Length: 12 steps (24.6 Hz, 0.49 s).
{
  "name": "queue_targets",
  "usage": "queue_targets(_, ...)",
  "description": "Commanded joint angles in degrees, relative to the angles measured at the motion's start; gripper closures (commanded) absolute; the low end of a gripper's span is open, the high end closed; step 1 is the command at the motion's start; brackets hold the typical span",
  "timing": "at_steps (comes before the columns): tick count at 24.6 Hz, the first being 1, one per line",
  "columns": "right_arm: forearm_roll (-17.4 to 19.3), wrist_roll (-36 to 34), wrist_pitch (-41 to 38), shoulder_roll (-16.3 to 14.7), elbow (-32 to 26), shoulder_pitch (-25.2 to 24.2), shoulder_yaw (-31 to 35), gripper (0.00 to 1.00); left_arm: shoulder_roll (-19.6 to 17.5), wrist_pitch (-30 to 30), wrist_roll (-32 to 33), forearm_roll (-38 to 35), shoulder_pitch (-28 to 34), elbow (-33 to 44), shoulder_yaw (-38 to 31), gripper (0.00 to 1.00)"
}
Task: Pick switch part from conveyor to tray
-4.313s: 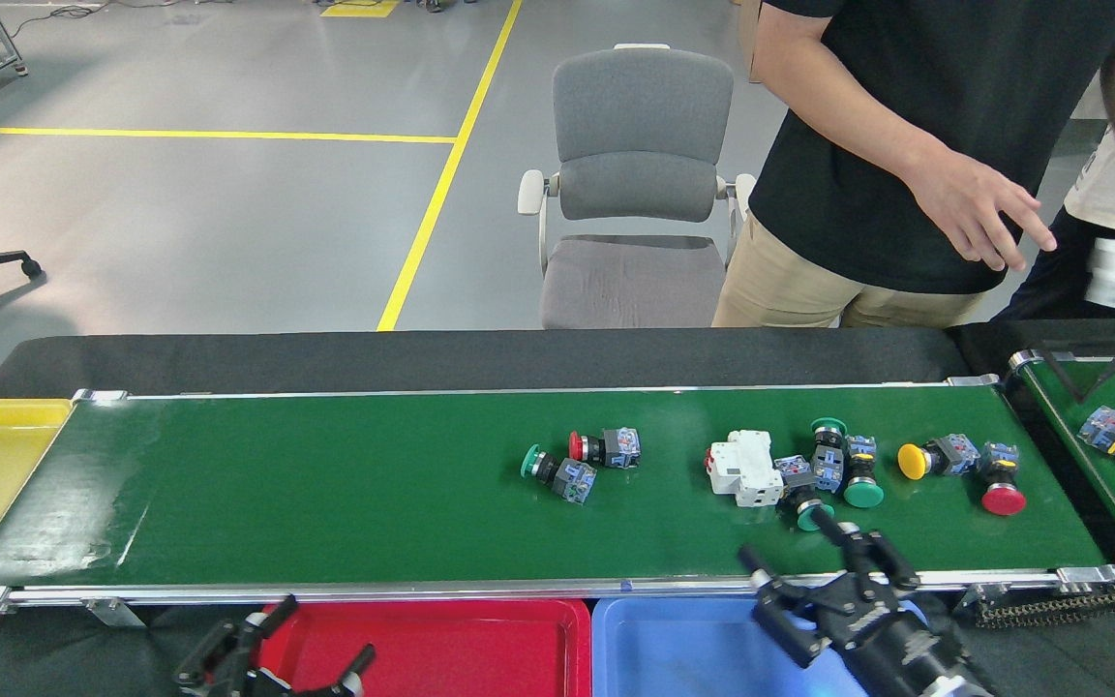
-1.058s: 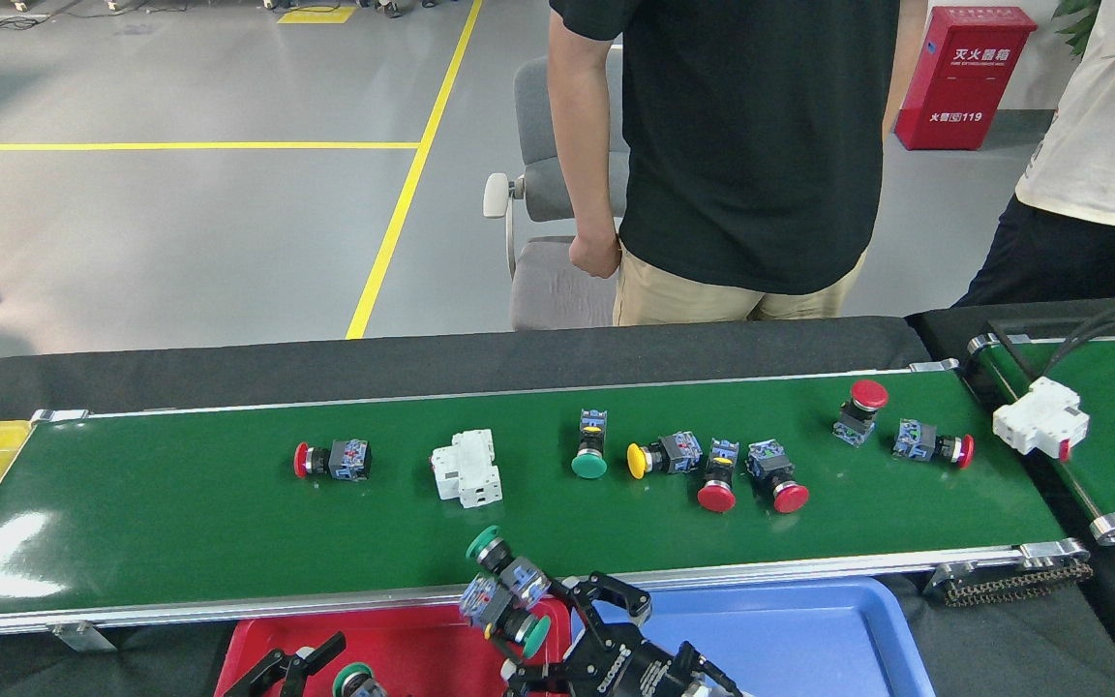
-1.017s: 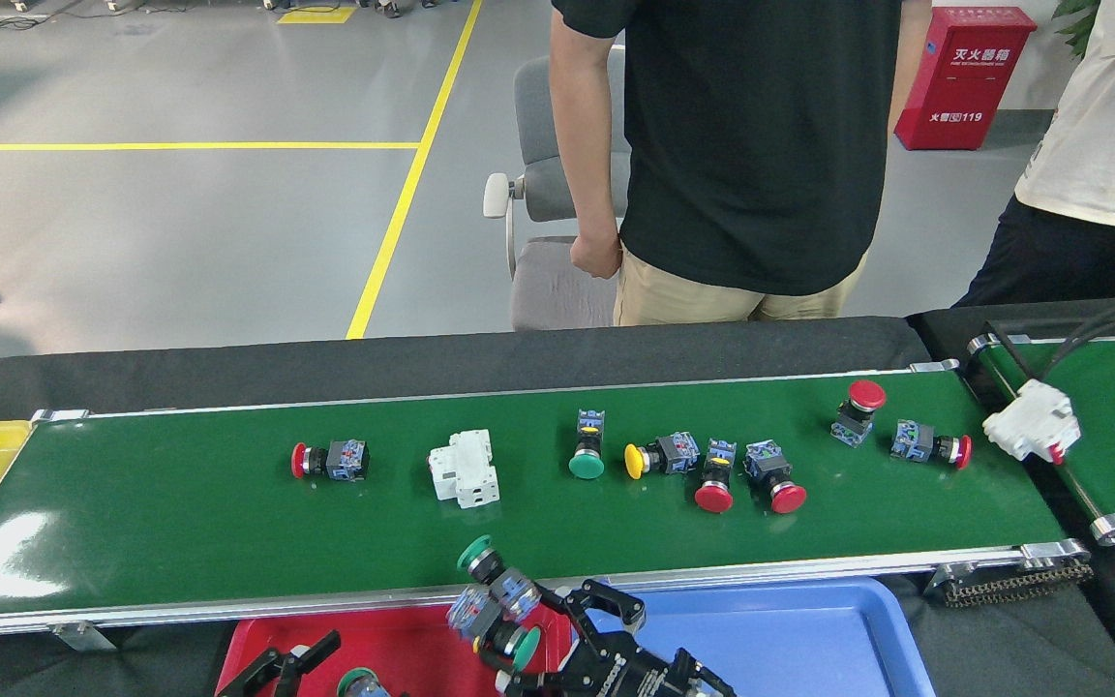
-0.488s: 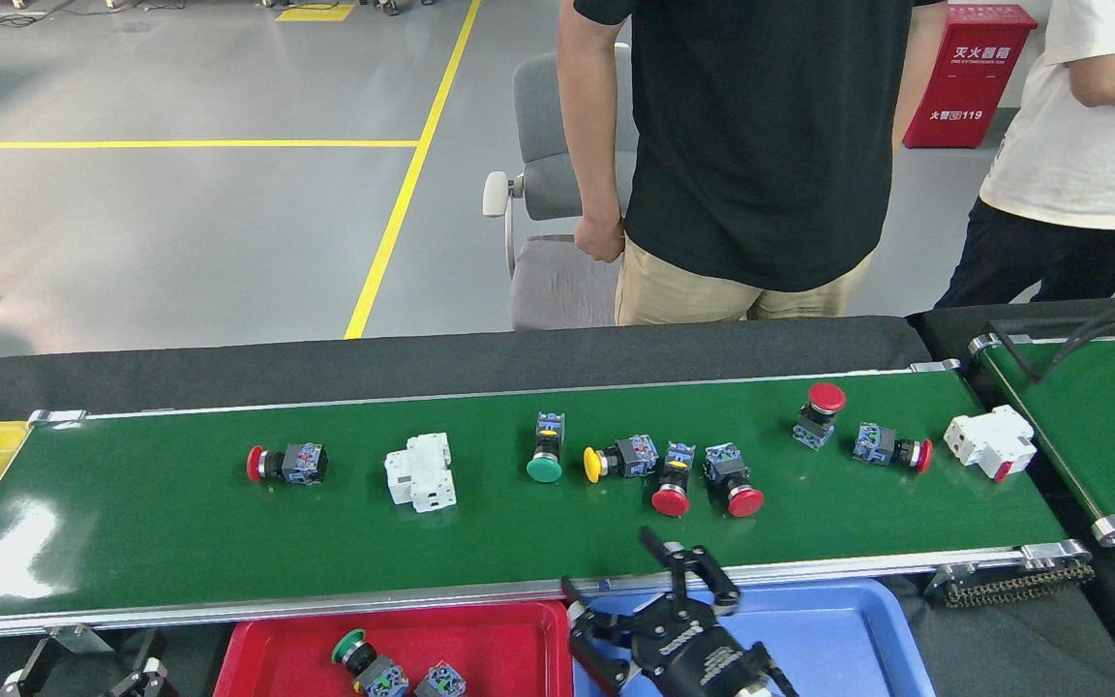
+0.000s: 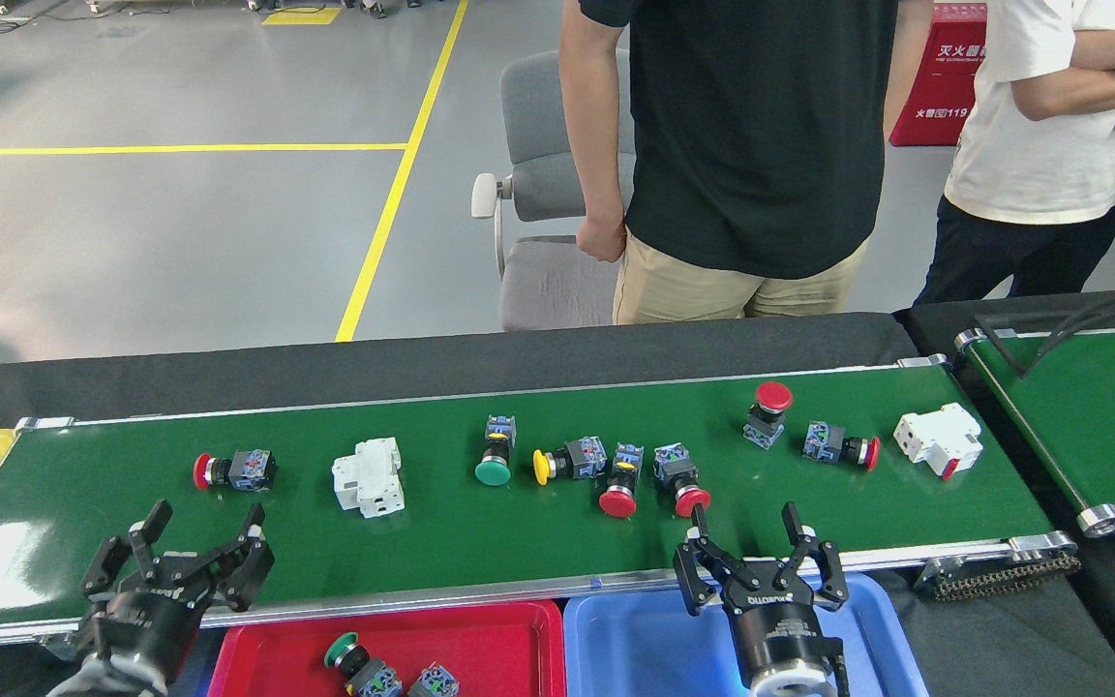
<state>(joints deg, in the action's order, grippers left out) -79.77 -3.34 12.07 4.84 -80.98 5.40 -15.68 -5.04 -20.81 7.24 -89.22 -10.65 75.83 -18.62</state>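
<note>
Both grippers are wide open and empty, so I'd send the right gripper [image 5: 745, 535] forward and to the left onto the nearest red switch part [image 5: 679, 479], pinching its body rather than the round cap, while the left gripper [image 5: 206, 531] lines up on the far-left red one [image 5: 233, 469].

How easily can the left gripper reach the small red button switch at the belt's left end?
Probably yes: the open left gripper sits just before the red switch, with only bare conveyor between.

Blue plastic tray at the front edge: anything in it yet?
Empty as far as visible. The blue plastic tray shows only bare floor; the open right gripper covers part of it, so that area cannot be checked.
</note>
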Motion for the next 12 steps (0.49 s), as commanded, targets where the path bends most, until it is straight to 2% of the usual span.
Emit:
queue_targets(1, -0.12, 1.49, 0.24, 0.96, 1.87, 2.42, -1.02, 0.01, -1.29, 0.42, -0.65, -0.17, -4.03, -4.81, -0.1, 0.0)
queue_targets(4, -0.03, 1.76, -0.02, 2.9, 4.95, 4.8, -2.08, 0.01, -3.13, 2.26, -0.82, -0.17, -7.02, -9.47, 0.08, 0.0)
queue_targets(9, 0.32, 1.93, -0.11, 3.42, 6.89, 6.65, -7.97, 0.0, -4.01, 2.88, -0.91, -0.25, -7.72, -13.08, -0.1, 0.0)
queue_targets(12, 0.49, 2.02, 0.06, 4.21, 9.61, 8.4, -8.67, 0.01, -4.54, 6.39, -1.0, -0.25, -8.86, -15.45, -0.01, 0.0)
